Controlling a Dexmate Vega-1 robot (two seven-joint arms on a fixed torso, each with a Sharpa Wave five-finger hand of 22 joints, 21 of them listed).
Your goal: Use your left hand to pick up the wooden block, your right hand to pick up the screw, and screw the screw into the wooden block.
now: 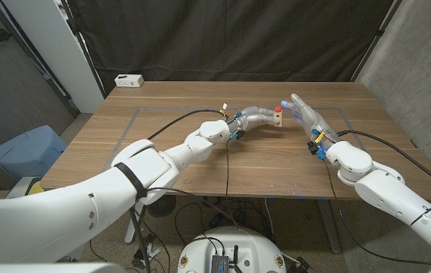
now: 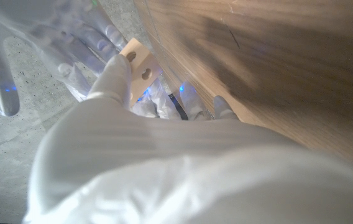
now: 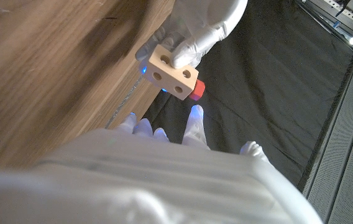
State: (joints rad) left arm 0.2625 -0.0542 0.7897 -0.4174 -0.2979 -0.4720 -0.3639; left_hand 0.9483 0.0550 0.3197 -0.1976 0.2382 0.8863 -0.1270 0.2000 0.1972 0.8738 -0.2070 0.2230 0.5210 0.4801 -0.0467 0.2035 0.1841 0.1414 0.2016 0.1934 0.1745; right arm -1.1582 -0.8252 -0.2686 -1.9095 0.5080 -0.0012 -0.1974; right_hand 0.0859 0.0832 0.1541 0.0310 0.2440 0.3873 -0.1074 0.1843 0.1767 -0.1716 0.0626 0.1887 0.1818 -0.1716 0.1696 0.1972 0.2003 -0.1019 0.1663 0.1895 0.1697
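Observation:
My left hand [image 1: 255, 117] holds a small wooden block [image 1: 278, 118] above the middle of the table, fingers wrapped round one end. The block [image 3: 172, 73] has round holes in its faces, and a red screw [image 3: 197, 89] sticks out of one side. In the left wrist view the block [image 2: 140, 62] shows past my left hand [image 2: 117, 78]. My right hand [image 1: 306, 115] hovers just right of the block, fingers spread and holding nothing. The right hand's fingertips [image 3: 196, 114] point at the screw's head, a short way from it.
The wooden table [image 1: 200, 174] stretches wide around both hands. A white power strip [image 1: 129, 80] lies at the far left corner. Cables run from both wrists across the table. A black curtain hangs behind, and a blue bin [image 1: 26, 152] stands left of the table.

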